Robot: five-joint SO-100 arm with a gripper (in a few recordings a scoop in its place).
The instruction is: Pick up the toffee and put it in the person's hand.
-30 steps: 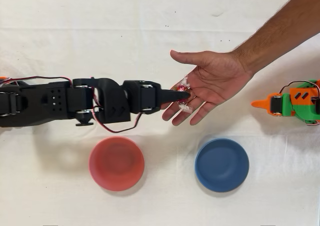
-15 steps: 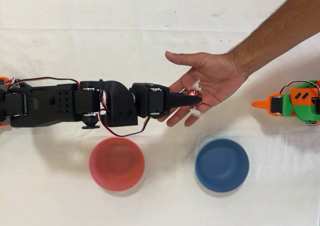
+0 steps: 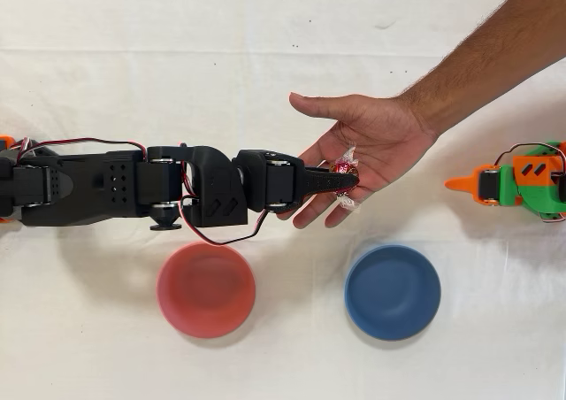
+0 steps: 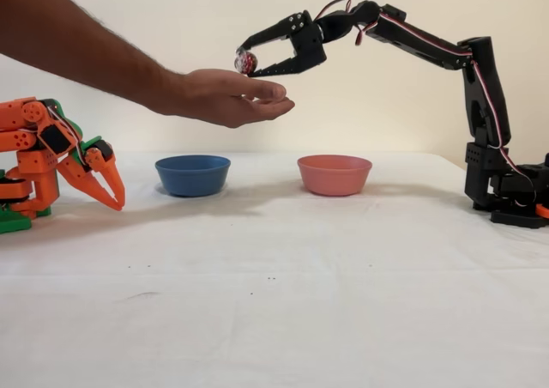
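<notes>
**Q:** Maroon wrapper, is that the toffee (image 4: 245, 61)? Why so high up?

**Me:** Yep. My claw (image 4: 248, 60) is pinched on it right over the person's hand (image 3: 371, 148), palm up above the table (image 4: 283, 276), well off the front-edge bowls, so letting go should drop it straight in.

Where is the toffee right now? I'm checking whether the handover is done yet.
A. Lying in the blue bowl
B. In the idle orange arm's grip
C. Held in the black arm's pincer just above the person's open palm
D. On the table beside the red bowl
C: in the fixed view the toffee sits between the pincer tips, just over the person's hand; the overhead view agrees.
</notes>
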